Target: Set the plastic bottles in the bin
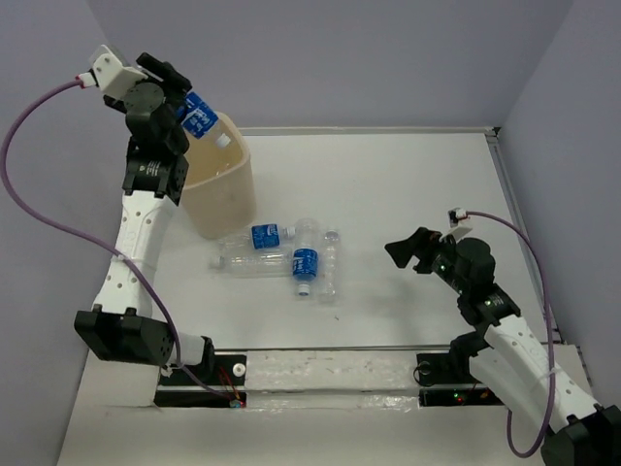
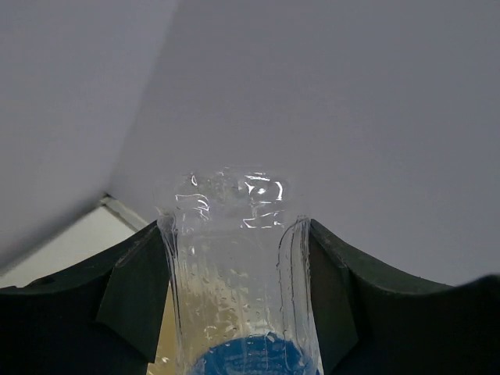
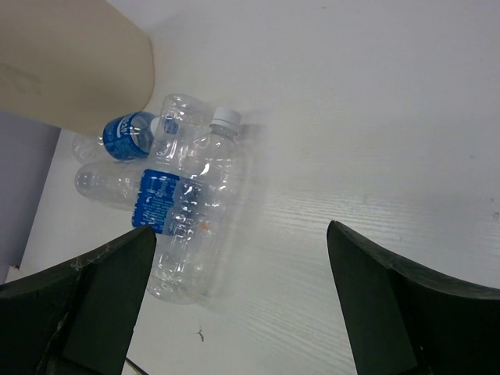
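My left gripper is high at the back left, shut on a clear plastic bottle with a blue label. The bottle tilts cap-down over the mouth of the cream bin. In the left wrist view the bottle sits squeezed between the two dark fingers. Several more bottles lie in a cluster on the table just in front of the bin. My right gripper is open and empty, to the right of the cluster. The right wrist view shows the nearest bottle and the bin wall.
Grey walls close in the table at the back and on both sides. The arm bases and a pale rail run along the near edge. A purple cable loops beside the left arm.
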{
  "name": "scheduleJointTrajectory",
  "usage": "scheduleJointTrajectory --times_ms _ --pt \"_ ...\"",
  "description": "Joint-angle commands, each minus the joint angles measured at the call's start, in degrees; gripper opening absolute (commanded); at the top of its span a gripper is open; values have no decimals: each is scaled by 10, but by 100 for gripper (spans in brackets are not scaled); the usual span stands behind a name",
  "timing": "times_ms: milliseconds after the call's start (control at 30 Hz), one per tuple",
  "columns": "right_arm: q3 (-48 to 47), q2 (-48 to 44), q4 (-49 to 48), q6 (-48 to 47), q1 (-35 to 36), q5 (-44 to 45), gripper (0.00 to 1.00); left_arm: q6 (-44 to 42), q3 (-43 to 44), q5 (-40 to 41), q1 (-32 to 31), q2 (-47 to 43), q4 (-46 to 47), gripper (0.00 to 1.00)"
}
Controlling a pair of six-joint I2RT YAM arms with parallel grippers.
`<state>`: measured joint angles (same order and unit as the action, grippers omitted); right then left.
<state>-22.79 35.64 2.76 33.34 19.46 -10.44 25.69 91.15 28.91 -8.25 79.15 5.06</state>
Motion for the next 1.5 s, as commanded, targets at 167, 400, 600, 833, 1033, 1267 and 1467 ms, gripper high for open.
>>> scheduleJointTrajectory --times_ms 167,400,600,833,1033,1267,1467 --pt "4 101 -96 6 22 -12 98 -200 -57 179 46 4 183 55" --pt "-7 201 -152 25 121 49 99 -290 -65 193 46 57 294 54" --pt "-56 289 -173 43 174 95 99 -275 -100 181 45 68 315 69" --pt "-160 440 -161 55 194 154 100 -172 -203 143 45 14 305 99" --pt "-247 513 -116 31 199 181 100 -146 -230 105 21 -33 282 99" --pt "-299 573 -69 17 232 195 100 -71 -230 17 -23 -120 204 99" --pt "-301 603 -47 18 237 229 98 6 -265 -115 -81 -227 68 99"
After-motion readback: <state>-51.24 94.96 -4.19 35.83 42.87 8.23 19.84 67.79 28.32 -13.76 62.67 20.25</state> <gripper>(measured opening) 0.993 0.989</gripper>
